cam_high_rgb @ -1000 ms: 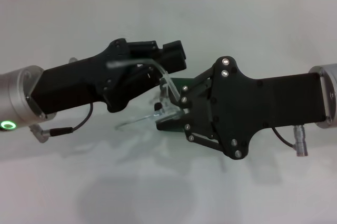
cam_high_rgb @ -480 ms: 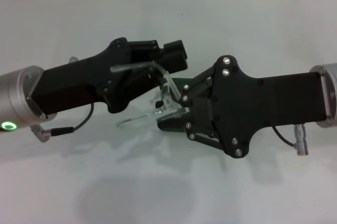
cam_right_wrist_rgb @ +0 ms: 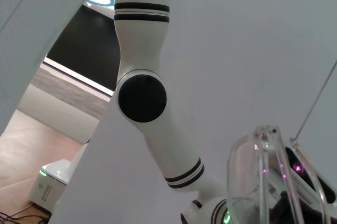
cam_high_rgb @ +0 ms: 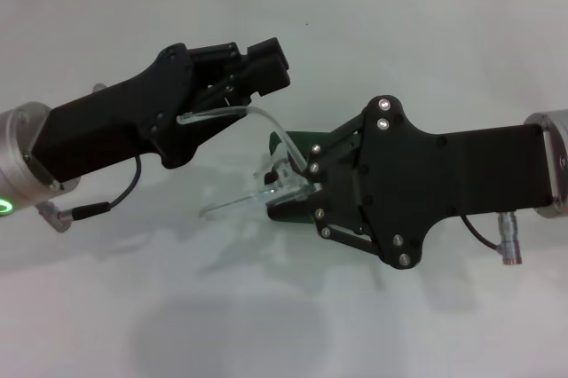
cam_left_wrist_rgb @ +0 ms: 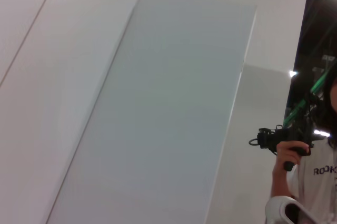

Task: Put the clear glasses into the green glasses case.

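Observation:
My right gripper [cam_high_rgb: 286, 193] is shut on the front of the clear glasses [cam_high_rgb: 266, 185], holding them tilted well above the table. One thin arm of the glasses arcs up and left towards my left gripper [cam_high_rgb: 262, 59]; the other points left, high over the table. The green glasses case [cam_high_rgb: 306, 141] lies under my right gripper and is mostly hidden; only dark green edges show. In the right wrist view a clear lens [cam_right_wrist_rgb: 247, 182] fills the lower corner. My left gripper hovers up and left of the glasses, apart from the frame.
The white table [cam_high_rgb: 284, 325] stretches all round both arms, with a tiled wall behind. The right wrist view shows a white robot arm [cam_right_wrist_rgb: 142, 98] with black bands. A person holding a camera [cam_left_wrist_rgb: 292, 142] stands in the left wrist view.
My left gripper has drawn back up and to the left, away from the glasses. The right gripper has stayed nearly still with the glasses in it.

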`<state>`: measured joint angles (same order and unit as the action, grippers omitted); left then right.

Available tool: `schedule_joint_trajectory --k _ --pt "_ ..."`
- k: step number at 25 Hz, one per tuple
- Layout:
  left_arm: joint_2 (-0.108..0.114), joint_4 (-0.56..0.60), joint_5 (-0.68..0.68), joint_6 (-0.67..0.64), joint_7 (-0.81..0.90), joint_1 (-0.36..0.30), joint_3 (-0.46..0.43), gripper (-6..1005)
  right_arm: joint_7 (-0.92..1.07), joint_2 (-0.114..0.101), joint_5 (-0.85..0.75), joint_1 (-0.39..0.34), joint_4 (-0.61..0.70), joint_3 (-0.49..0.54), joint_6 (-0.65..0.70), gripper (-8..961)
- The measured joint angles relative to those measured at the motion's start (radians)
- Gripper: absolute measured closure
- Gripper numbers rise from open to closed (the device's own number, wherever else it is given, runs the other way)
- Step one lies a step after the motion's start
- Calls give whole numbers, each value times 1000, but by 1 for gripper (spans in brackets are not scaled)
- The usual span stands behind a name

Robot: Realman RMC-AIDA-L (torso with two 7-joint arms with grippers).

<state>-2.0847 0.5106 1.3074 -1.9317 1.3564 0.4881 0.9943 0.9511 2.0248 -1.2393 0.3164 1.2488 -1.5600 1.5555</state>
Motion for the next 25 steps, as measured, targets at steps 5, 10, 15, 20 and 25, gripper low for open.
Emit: schedule_joint_trajectory --k 5,10,15,20,25 --pt "0 1 -3 -30 0 0 7 861 0 0 0 -1 -2 0 -1 845" --pt "0 6 -4 -80 -2 5 9 861 -4 0 1 -3 -5 0 -1 845" --pt "0 8 -1 -94 -2 6 13 861 -19 -1 13 -3 -15 0 -1 845" --pt "0 8 6 -98 -2 9 23 861 -22 -2 14 -4 -17 0 -1 845" --pt "1 13 -2 -98 -3 10 58 861 -22 -2 14 -5 -18 0 -1 845"
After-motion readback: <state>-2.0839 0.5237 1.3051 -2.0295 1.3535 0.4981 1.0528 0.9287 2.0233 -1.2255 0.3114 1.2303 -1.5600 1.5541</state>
